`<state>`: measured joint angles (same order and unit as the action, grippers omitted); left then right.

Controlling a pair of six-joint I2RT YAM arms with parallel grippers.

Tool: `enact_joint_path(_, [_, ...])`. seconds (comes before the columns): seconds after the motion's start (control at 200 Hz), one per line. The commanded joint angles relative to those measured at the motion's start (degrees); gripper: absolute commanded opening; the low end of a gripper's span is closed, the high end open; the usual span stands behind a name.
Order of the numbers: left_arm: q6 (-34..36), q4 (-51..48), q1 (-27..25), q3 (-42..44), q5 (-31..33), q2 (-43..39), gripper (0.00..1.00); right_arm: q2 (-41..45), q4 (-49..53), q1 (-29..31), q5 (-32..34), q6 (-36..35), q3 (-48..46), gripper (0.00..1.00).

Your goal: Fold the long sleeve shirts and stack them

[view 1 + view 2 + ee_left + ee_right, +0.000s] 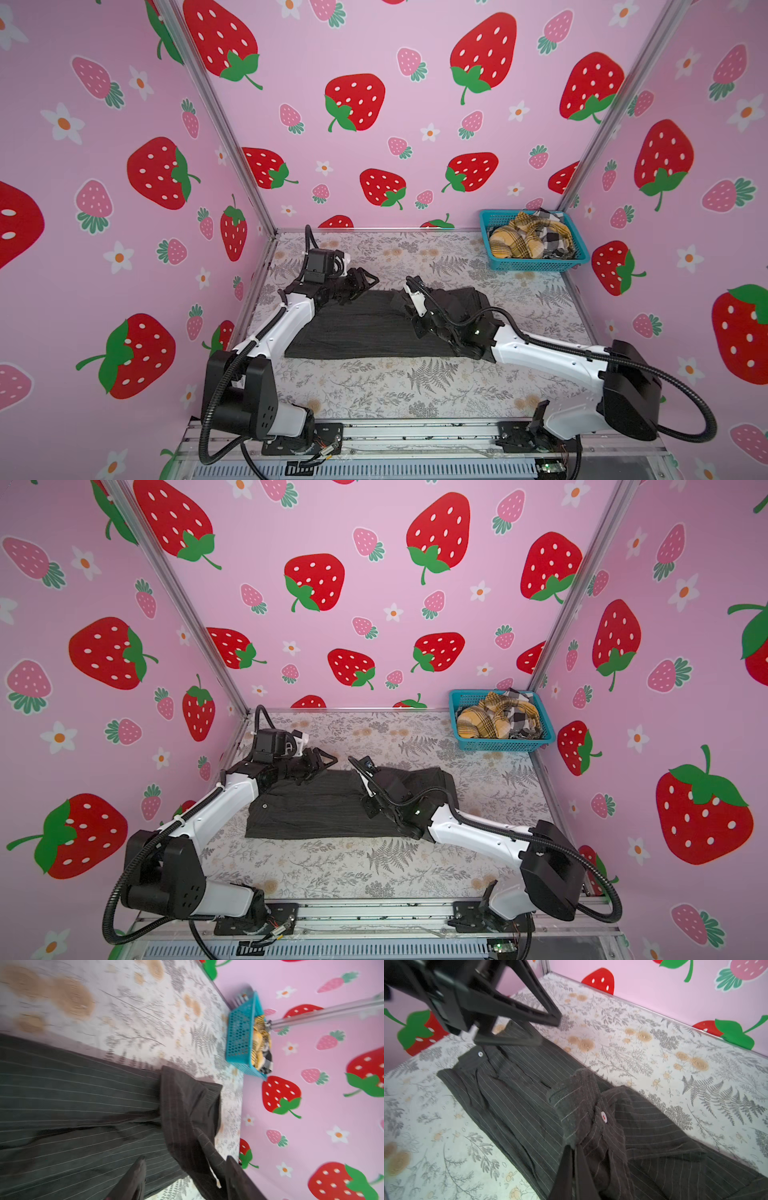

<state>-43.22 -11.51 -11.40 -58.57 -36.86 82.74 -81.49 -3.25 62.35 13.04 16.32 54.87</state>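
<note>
Shows charcoal pinstripe shirt spread across centre of floral table, w/ cloth bunched up on its right part. Shows L gripper over shirt's far-left edge, jaws parted, nothing between them. Shows R gripper pinched tight on a bunched fold of that shirt near a pale button, fold raised off the flat fabric. Shows teal mesh basket in far-right corner, well apart from both arms, w/ mustard plaid shirt & black-and-white check shirt crumpled inside.
</note>
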Motion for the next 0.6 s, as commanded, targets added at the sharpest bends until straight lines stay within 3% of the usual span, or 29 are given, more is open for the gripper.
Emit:
enact_joint_path(0.0, [-4.59,10.01,-2.66,1.06,-7.22,2.42,0.63,0.51,-3.0,0.05,-2.35,-1.11,-1.36,0.0])
enact_joint_path(0.165, [-6.9,16.39,-6.0,2.0,-8.47,3.19,0.64,0.46,-2.89,-0.03,-2.4,-0.5,-1.52,0.0])
enact_joint_path(0.325, [-5.92,14.19,-7.67,1.09,-9.02,6.21,0.52,1.18,-3.33,-0.03,-1.6,-0.32,-1.68,0.0])
enact_joint_path(0.435, [-6.59,14.88,-7.66,2.16,-9.36,6.21,0.5,1.49,-3.42,-0.03,-1.09,-0.23,-2.18,0.0])
enact_joint_path(0.49, [-7.28,15.58,-7.64,2.23,-9.96,5.94,0.44,1.39,-3.37,-0.03,-1.01,-0.06,-2.46,0.0])
enact_joint_path(0.595, [-8.06,15.36,-7.65,1.48,-9.68,5.58,0.2,1.28,-3.3,-0.03,-1.08,0.29,-2.84,0.0])
